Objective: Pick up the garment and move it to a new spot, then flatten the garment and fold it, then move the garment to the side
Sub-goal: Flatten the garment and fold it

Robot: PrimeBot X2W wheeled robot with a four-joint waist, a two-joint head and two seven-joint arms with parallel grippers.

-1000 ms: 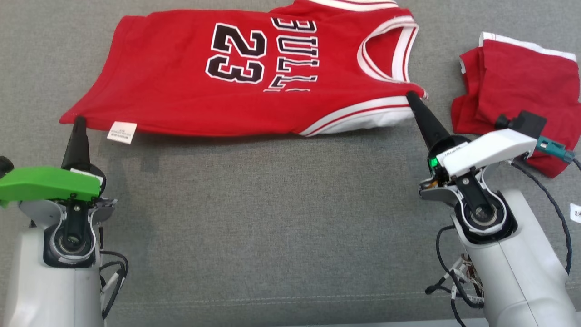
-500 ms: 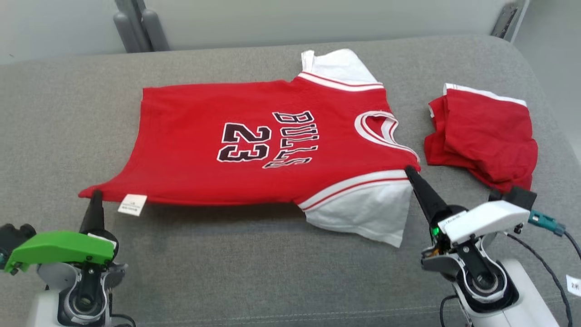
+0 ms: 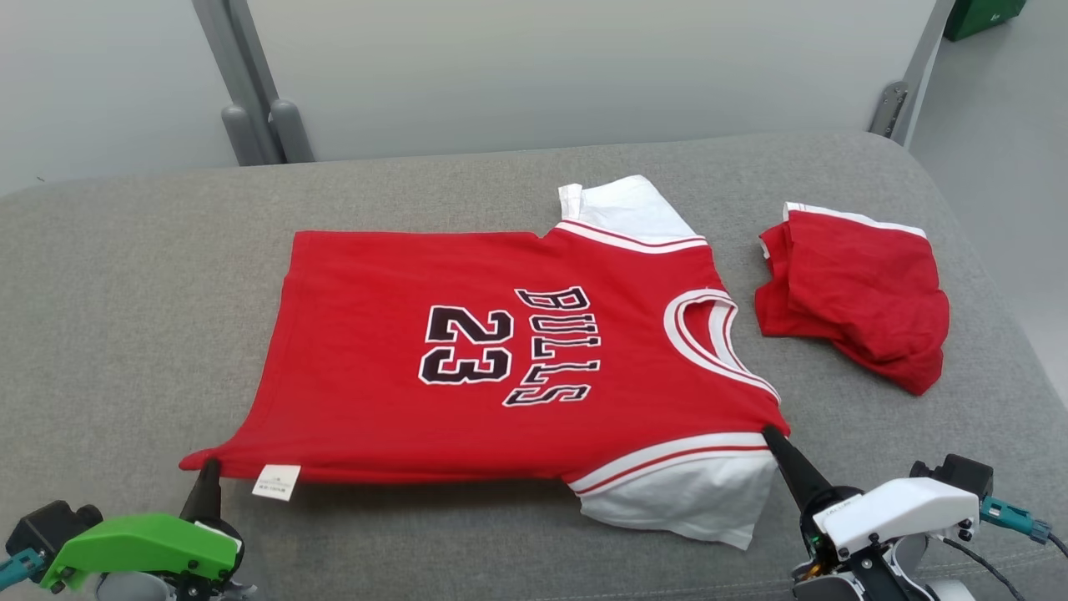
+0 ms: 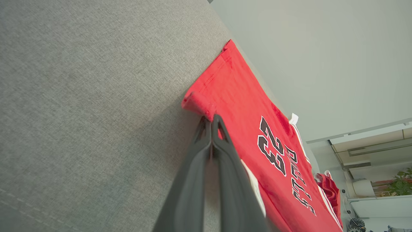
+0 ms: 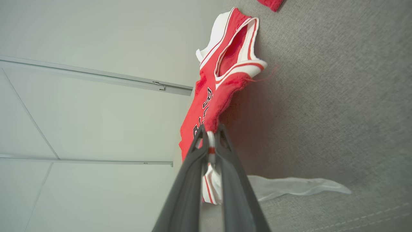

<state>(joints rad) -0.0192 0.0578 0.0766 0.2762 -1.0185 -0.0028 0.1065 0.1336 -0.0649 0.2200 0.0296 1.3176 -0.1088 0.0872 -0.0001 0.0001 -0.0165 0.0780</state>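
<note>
Left claw [image 3: 206, 469] and right claw [image 3: 771, 436] pinch the red, white-trimmed jersey [image 3: 359, 409].

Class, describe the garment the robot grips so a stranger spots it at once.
On the grey cushion, a red jersey lies spread out mid-surface, its near edge pinched by the left gripper and right gripper. Unlike the plain folded red garment beside it, it bears black BULLS 23 lettering and white sleeves.

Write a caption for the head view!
Left claw and right claw pinch the red jersey along its near edge.
</note>
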